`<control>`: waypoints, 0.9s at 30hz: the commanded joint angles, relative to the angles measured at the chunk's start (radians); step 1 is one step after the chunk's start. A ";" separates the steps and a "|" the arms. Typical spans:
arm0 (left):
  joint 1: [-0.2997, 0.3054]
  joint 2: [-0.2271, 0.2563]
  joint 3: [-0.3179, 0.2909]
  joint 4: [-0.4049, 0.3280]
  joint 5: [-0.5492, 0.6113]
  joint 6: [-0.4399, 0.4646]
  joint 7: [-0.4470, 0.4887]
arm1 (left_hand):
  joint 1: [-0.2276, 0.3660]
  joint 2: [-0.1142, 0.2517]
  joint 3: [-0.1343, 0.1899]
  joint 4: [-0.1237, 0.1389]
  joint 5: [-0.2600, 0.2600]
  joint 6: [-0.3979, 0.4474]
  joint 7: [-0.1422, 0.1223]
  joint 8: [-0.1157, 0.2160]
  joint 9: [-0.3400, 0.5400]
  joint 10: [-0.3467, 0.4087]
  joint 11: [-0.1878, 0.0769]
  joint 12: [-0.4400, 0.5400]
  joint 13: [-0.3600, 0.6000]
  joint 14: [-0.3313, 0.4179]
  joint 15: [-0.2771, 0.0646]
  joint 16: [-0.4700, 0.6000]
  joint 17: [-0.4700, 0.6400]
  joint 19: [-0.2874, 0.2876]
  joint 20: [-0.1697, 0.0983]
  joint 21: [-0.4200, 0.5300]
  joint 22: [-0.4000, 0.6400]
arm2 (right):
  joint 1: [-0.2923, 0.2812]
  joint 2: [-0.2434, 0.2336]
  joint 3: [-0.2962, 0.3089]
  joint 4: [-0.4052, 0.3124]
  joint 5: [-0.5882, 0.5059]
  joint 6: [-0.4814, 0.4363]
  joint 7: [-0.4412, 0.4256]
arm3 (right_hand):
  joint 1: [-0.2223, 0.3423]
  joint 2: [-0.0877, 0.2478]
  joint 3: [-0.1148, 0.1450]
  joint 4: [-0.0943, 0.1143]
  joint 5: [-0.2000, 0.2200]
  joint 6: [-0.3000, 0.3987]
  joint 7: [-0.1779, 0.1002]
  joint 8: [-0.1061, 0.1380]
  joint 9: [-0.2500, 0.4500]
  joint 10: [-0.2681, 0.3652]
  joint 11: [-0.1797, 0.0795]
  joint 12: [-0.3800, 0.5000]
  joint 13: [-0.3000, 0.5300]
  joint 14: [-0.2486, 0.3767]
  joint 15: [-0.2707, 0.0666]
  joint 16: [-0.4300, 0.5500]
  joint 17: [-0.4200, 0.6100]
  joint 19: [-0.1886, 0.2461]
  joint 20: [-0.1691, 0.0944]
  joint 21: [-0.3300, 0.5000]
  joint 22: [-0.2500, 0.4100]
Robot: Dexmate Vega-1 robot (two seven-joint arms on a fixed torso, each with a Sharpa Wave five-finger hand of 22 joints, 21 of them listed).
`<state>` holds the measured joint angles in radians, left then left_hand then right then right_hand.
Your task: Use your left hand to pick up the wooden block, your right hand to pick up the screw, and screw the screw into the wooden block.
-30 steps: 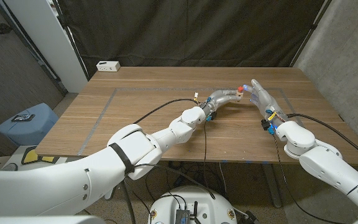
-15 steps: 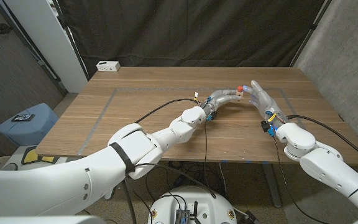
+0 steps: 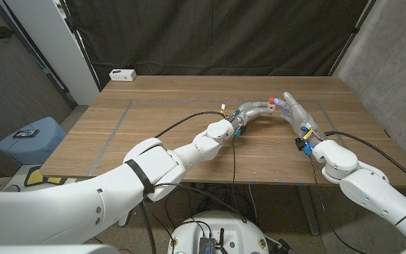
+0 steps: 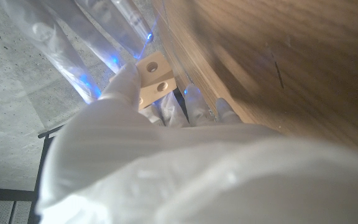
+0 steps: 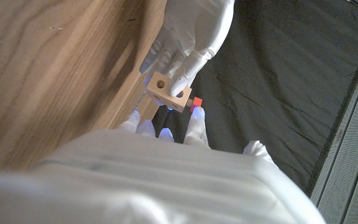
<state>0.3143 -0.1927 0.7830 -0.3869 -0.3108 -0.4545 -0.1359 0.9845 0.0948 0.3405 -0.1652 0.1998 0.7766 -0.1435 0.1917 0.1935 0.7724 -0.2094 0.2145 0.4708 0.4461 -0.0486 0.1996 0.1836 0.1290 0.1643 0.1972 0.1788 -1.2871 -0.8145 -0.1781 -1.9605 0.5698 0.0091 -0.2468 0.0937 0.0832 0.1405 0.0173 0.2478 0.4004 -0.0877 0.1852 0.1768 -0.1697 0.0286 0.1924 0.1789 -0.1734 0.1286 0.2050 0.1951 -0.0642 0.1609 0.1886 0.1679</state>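
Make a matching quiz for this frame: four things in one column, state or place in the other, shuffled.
1. block
2. screw
3. white box
4. right hand

a. far left corner of the table
b. red head
c. held by the left hand, holes showing
d. at the screw

Pairs: 1-c, 2-b, 3-a, 4-d

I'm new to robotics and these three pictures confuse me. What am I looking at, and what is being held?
A two-armed robot stands at a wooden table. One picture looks down from its head; the other two come from cameras on its wrists, so they look turned. The left hand holds a small wooden block with holes. The right hand meets it, fingers at a red-headed screw by the block. A white box sits on the far corner.
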 commanded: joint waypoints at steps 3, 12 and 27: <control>-0.008 -0.004 0.003 0.009 -0.005 0.017 -0.001 | 0.009 0.007 0.004 0.005 0.007 -0.007 0.001 -0.003 0.002 -0.009 -0.002 0.006 0.003 -0.004 -0.041 -0.003 0.004 -0.002 0.007 0.007 0.005 | -0.002 -0.004 -0.001 -0.001 0.005 0.011 0.018 | 0.000 0.009 0.006 0.004 0.006 0.008 0.001 0.005 0.002 -0.075 0.000 -0.001 0.002 -0.144 0.001 -0.003 0.003 0.001 0.000 0.002 0.003; -0.013 -0.003 0.005 0.012 -0.008 0.026 -0.002 | 0.009 0.006 0.002 0.006 0.007 -0.007 -0.006 -0.001 0.002 -0.008 -0.002 0.009 0.003 -0.004 -0.038 -0.002 0.004 -0.002 0.006 0.007 0.005 | -0.007 -0.002 0.008 -0.005 0.004 0.008 0.002 | 0.001 0.009 0.007 0.004 0.006 0.014 0.001 0.007 0.002 -0.074 0.000 0.000 0.002 -0.144 0.000 -0.003 0.003 0.002 -0.001 0.002 0.003; -0.018 0.002 0.007 0.014 -0.009 0.025 -0.004 | 0.001 -0.001 -0.007 0.009 0.005 0.010 -0.020 0.007 0.002 0.009 -0.005 0.016 0.004 0.005 -0.043 0.004 0.003 -0.001 0.001 0.008 0.005 | 0.010 0.007 0.013 0.017 0.004 -0.006 -0.011 | 0.002 0.010 0.008 0.004 0.007 -0.009 0.000 -0.003 0.003 -0.075 0.000 -0.001 0.002 -0.141 0.001 -0.002 0.003 0.003 -0.002 0.002 0.003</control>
<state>0.3001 -0.1945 0.7881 -0.3750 -0.3187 -0.4312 -0.1394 0.9844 0.0947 0.3358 -0.1580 0.2000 0.7773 -0.1546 0.1929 0.1929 0.7627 -0.2101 0.2240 0.4701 0.4462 -0.0486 0.1996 0.1836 0.1290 0.1643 0.1972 0.1788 -1.2916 -0.8146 -0.1664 -1.9608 0.5733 0.0137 -0.2520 0.0937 0.0832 0.1404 0.0172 0.2477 0.4058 -0.0909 0.1860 0.1770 -0.1697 0.0286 0.1924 0.1790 -0.1734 0.1286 0.2050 0.1953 -0.0643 0.1609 0.1886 0.1679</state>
